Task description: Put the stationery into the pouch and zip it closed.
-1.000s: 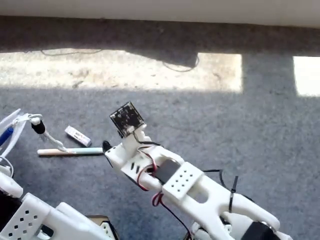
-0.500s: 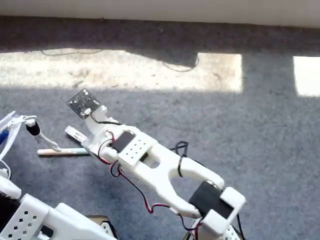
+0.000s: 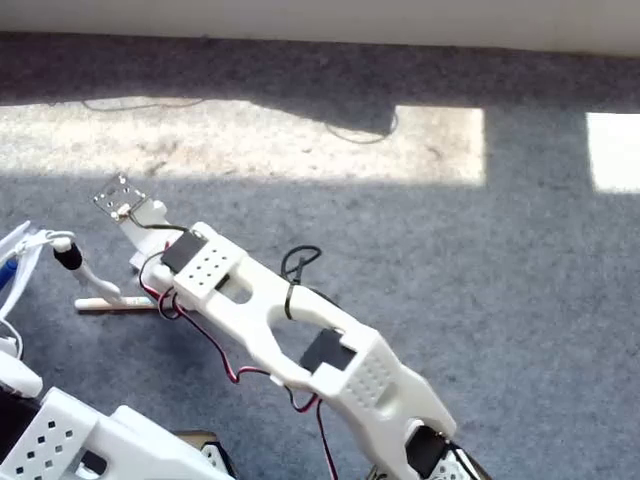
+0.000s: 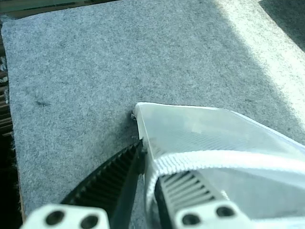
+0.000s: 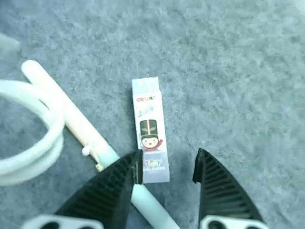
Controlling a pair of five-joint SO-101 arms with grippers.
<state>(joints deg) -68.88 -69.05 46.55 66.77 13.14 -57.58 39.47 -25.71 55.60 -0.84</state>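
Note:
A small white eraser packet (image 5: 150, 129) with a toy-soldier print lies on the grey felt. It lies just ahead of my right gripper (image 5: 167, 174), which is open and hangs over its near end. Beside the packet lies a white pen (image 5: 76, 129) (image 3: 105, 303), with a white cord loop (image 5: 28, 129) across it. The clear pouch (image 4: 205, 138) (image 3: 18, 262) with white zipper tape sits at the table's left edge. My left gripper (image 4: 147, 157) is shut on its rim. A black zipper pull (image 3: 68, 258) sticks out from the pouch.
The right arm (image 3: 250, 300) stretches diagonally from the bottom right to the pen, covering the eraser in the high view. The left arm's white base (image 3: 60, 440) is at the bottom left. Grey felt mat (image 3: 480, 280) stretches to the right, with sunlit patches at the back.
The right arm has swung left across the mat, its wrist now over the eraser and pen. The left arm and pouch have stayed in place.

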